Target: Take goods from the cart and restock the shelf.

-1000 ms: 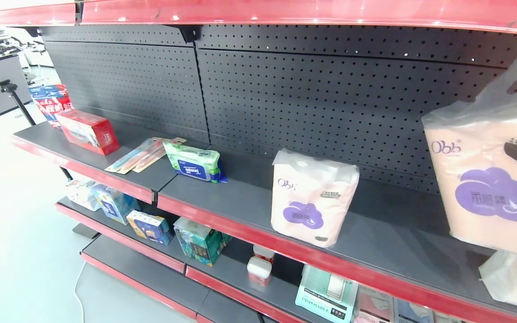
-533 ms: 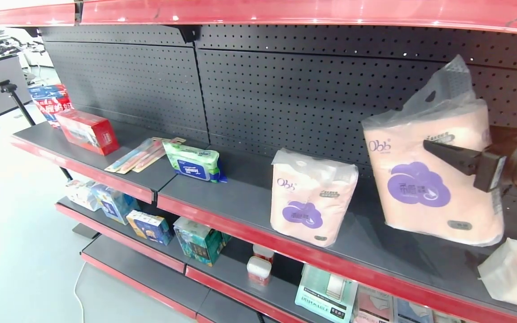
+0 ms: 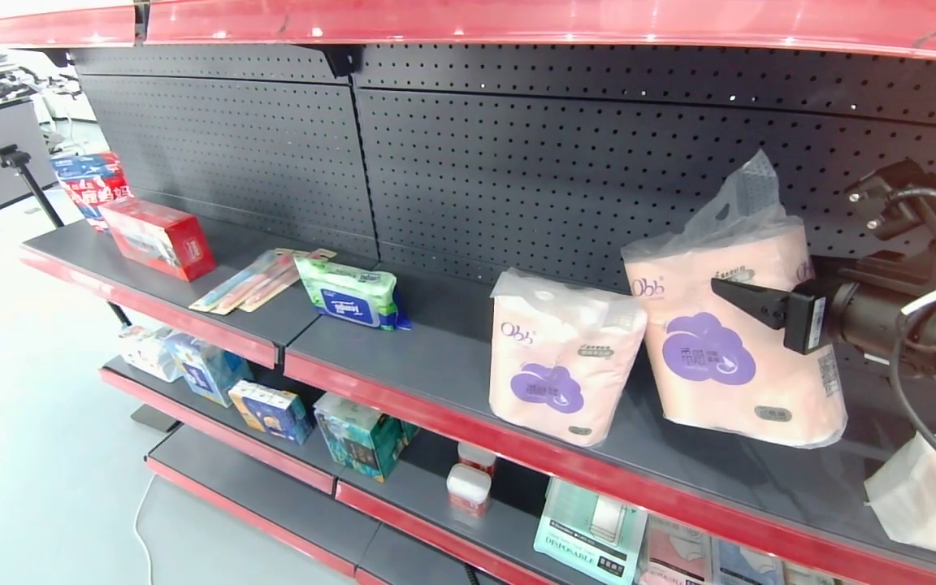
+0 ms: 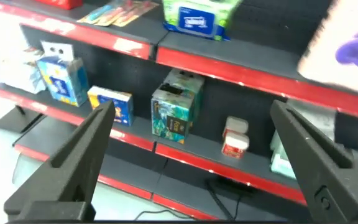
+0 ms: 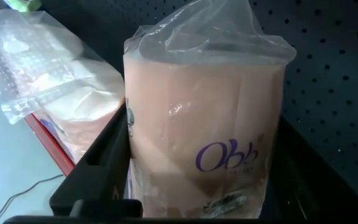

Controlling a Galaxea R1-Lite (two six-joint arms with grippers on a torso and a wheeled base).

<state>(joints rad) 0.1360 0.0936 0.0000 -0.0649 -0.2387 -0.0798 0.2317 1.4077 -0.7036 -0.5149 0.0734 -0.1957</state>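
Currently pink tissue pack (image 3: 704, 357) is slightly tilted at the middle shelf (image 3: 435, 366) board, just beside a matching pack (image 3: 561, 357) on its left; cannot tell if it rests. Right gripper (image 3: 752, 305) jaws spread wide, clamped on its sides. Left gripper (image 4: 191, 112) jaws wide apart, holding nothing, facing lower shelves (image 4: 197, 144)

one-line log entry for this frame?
right gripper: jaws clamped wide on tissue pack | tissue pack: over shelf, beside shelved pack | left gripper: jaws open, empty
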